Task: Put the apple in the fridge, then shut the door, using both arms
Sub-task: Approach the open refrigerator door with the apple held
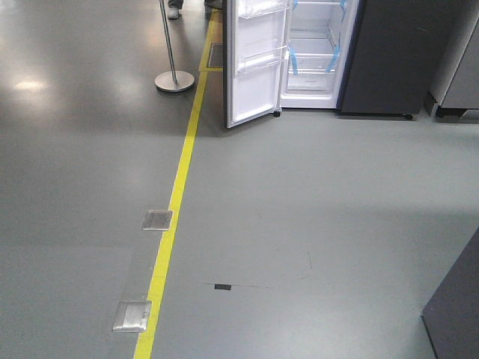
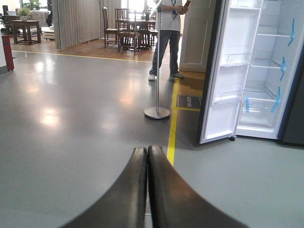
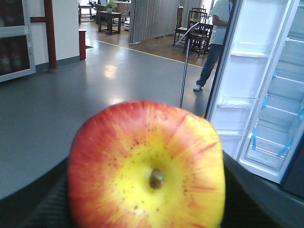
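A glossy grey floor (image 1: 314, 224) reflects pale patches of overhead light. A yellow line (image 1: 176, 202) runs from near to far, with a metal floor plate (image 1: 157, 220) at its left. Far off, a stanchion post (image 2: 157, 76) stands before wooden chairs (image 2: 124, 28) and pleated curtains (image 2: 76, 21).

A yellow floor line (image 1: 185, 161) runs past a metal stanchion (image 1: 174, 81) near a standing person (image 2: 168, 19).

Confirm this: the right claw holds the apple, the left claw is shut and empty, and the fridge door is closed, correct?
Wrong on the door: it stands open, white inside facing out, as the exterior front-facing view shows. The right claw holds the apple and the left claw is shut and empty.
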You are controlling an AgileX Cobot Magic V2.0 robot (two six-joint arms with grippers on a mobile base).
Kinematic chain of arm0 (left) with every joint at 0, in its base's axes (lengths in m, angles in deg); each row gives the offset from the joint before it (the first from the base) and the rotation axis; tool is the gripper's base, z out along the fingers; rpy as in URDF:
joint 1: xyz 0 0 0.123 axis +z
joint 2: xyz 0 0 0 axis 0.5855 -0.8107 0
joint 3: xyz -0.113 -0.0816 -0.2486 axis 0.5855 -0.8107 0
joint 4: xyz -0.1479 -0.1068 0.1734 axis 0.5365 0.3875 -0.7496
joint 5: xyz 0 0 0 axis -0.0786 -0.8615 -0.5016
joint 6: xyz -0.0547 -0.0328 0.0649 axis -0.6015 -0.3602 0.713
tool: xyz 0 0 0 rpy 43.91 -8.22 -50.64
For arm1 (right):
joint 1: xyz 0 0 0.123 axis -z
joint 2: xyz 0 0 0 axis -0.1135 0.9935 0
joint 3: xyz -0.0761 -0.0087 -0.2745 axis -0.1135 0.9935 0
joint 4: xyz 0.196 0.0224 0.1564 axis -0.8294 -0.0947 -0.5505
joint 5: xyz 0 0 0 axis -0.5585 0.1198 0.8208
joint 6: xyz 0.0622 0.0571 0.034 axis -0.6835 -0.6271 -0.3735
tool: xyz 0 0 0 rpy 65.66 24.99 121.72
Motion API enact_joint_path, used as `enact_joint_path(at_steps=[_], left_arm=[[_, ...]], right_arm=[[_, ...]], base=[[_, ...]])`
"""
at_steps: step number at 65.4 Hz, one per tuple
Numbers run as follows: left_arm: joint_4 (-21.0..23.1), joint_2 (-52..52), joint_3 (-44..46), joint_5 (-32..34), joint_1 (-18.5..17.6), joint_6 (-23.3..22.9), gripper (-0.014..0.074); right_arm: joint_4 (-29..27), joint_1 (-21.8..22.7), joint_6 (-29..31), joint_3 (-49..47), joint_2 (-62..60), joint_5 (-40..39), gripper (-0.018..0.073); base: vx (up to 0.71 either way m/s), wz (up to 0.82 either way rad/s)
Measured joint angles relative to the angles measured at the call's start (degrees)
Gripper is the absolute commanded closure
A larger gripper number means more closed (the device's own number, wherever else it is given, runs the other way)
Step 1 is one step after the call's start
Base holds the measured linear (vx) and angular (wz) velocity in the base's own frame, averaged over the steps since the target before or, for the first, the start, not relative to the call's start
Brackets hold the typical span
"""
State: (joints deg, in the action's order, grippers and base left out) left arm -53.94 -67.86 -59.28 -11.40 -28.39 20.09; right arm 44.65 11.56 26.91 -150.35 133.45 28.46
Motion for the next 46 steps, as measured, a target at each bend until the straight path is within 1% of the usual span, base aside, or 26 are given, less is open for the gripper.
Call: enact_joint_path(at_steps=[46], left_arm=[[0.00, 0.00, 0.00, 0.00, 0.00, 0.00, 0.0603]], right_arm=[[0.00, 0.00, 0.00, 0.00, 0.00, 0.00, 0.0336]], base=[[0.17, -0.01]])
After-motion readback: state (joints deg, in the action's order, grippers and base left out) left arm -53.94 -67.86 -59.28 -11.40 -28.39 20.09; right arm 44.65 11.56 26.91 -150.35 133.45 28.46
